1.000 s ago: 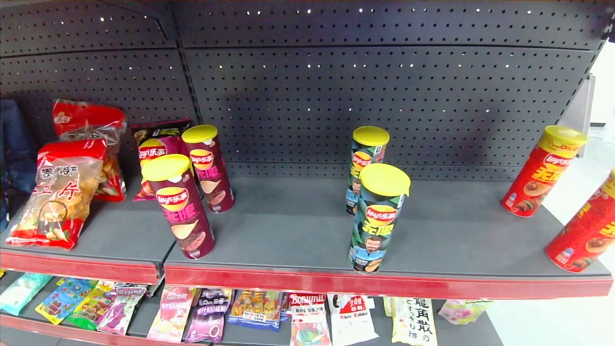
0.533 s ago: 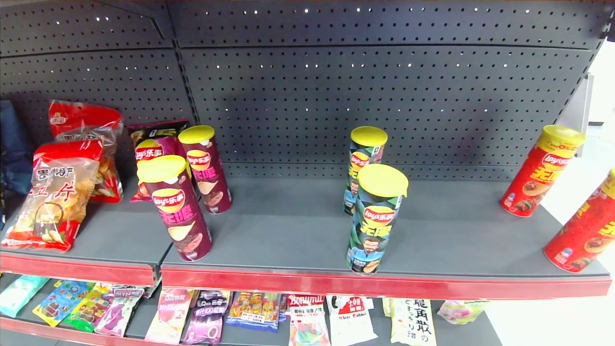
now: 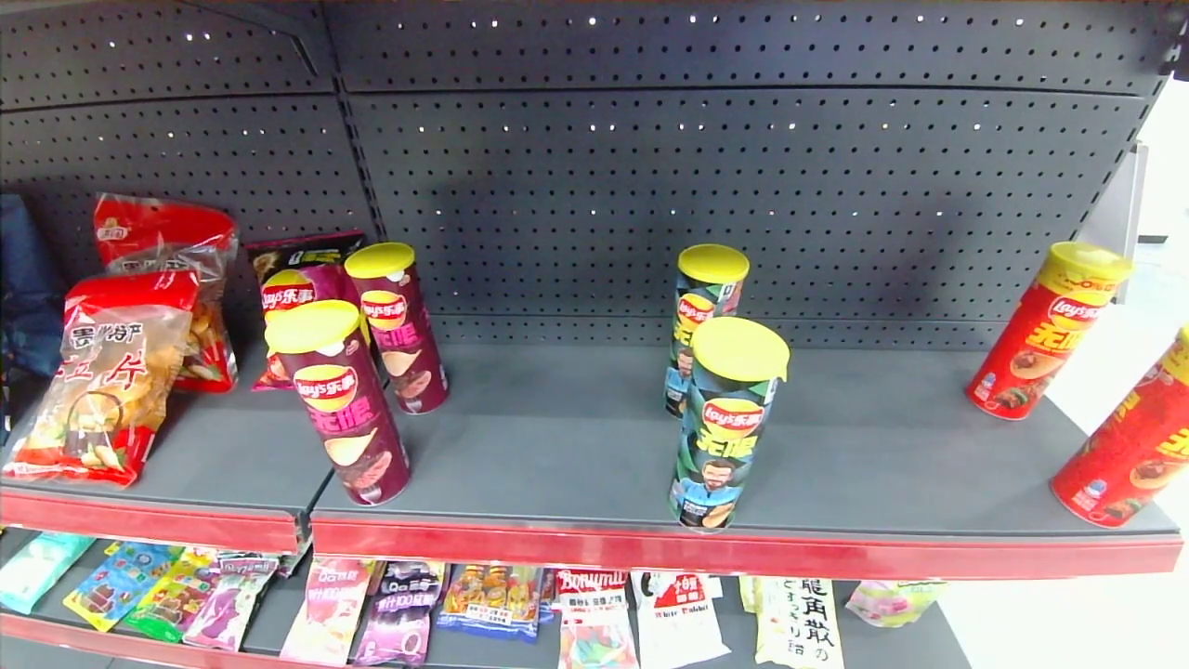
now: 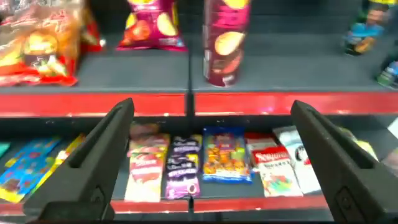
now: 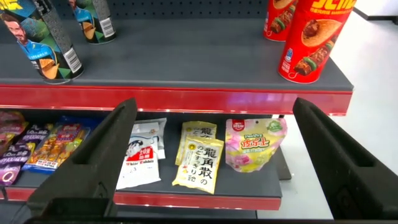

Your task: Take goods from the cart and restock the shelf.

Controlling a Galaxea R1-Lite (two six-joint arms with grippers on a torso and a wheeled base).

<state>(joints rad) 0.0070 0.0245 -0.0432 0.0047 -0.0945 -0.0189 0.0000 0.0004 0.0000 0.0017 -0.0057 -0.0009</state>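
Dark pegboard backing a grey shelf with a red lip. Head view: two purple cans upright left of centre, two green cans mid-shelf, two red cans at the right end, snack bags far left. Left wrist view: left gripper facing the shelf lip, fingers spread wide, holding nothing; candy packets beyond on the lower shelf. Right wrist view: right gripper spread wide too, bare, facing the shelf's right end near the red cans.

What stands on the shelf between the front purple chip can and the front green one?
Nothing: the head view shows bare grey shelf between the front purple chip can and the front green chip can.
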